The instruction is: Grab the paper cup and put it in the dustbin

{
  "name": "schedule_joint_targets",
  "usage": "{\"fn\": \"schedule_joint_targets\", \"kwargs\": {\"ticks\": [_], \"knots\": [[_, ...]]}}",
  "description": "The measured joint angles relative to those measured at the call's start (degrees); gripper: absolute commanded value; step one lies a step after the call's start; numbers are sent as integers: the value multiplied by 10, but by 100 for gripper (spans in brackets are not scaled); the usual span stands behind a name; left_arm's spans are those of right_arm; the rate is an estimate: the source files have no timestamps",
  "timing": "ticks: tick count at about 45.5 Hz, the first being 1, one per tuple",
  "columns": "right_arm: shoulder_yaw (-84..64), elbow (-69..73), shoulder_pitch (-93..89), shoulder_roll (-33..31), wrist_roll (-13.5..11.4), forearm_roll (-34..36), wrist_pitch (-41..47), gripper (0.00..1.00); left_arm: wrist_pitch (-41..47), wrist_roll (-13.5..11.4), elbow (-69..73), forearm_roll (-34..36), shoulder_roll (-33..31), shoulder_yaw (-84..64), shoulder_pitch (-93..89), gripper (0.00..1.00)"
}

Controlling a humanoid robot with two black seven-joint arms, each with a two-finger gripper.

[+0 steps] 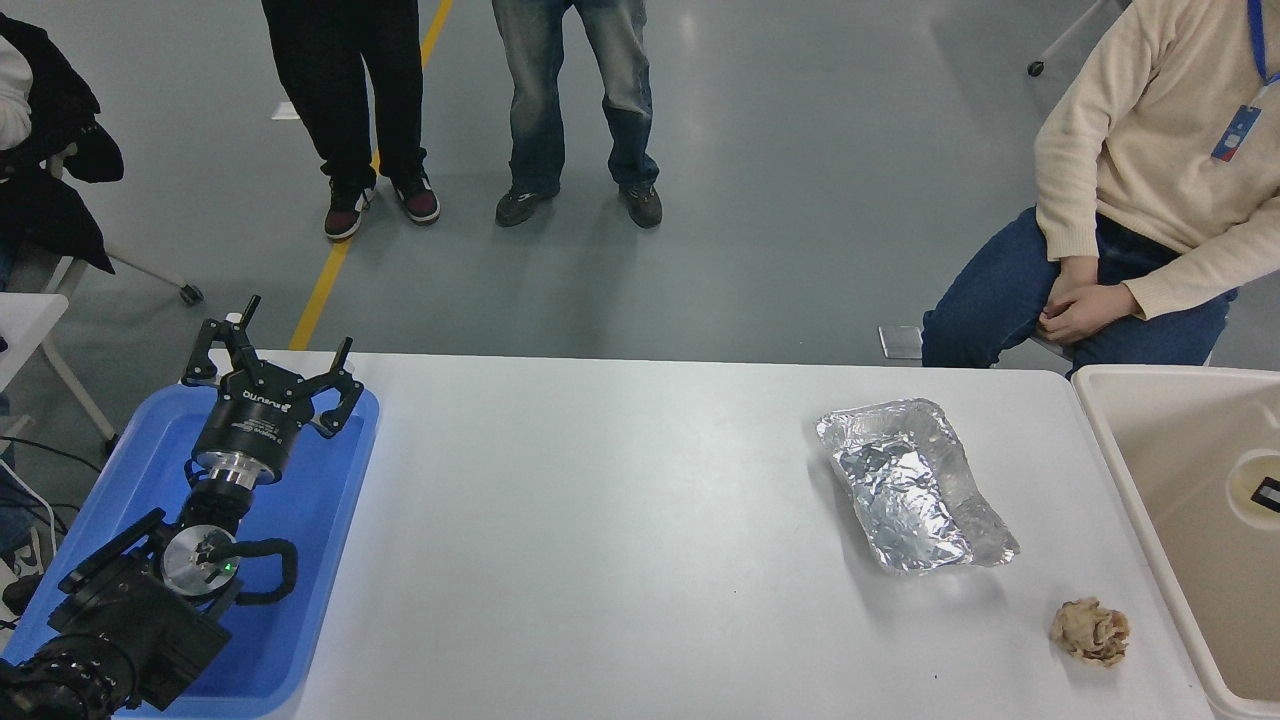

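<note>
While the left gripper [275, 365] hangs parked over the blue tray [330, 520] with its fingers spread apart and nothing between them, the right arm does not appear in the head view, so its state cannot be given.

Positions are taken from the dustbin [1120, 470], which stands at the right end of the white table [600, 520]. Within the dustbin, a pale round shape [1262, 490] lies against the inner floor at the frame edge; it may be the paper cup, but too little of it shows to confirm this. No paper cup stands on the table. A silver foil tray [915, 495] rests well left of the dustbin, and a crumpled tan paper ball [1090, 632] lies just beside the dustbin's near wall. People stand and sit beyond the table's far edge.

Judgement: the placing step appears finished or nearly so. Should a grasp remain, close on the cup wall lightly to avoid crushing, lift clear of the thick rim, and release only once fully over the opening.
</note>
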Motion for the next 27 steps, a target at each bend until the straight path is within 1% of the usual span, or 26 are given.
{"fn": "schedule_joint_targets", "kwargs": {"ticks": [8,9,10,12,13,15,17,19,27], "knots": [[6,-8,-14,8,-10,0,-15,0,0,0,0,0,0,0,0,100],[7,-8,-15,9,-11,0,-17,2,0,0,0,0,0,0,0,100],[7,-9,-17,9,-12,0,-18,15,0,0,0,0,0,0,0,100],[8,-9,-18,10,-14,0,-20,35,0,0,0,0,0,0,0,100],[8,-10,-19,10,-15,0,-21,42,0,0,0,0,0,0,0,100],[9,-11,-21,10,-16,0,-23,52,0,0,0,0,0,0,0,100],[10,-11,-22,10,-16,0,-26,65,0,0,0,0,0,0,0,100],[10,-12,-23,10,-17,0,-30,72,0,0,0,0,0,0,0,100],[11,-12,-25,10,-19,0,-48,88,0,0,0,0,0,0,0,100]]}}
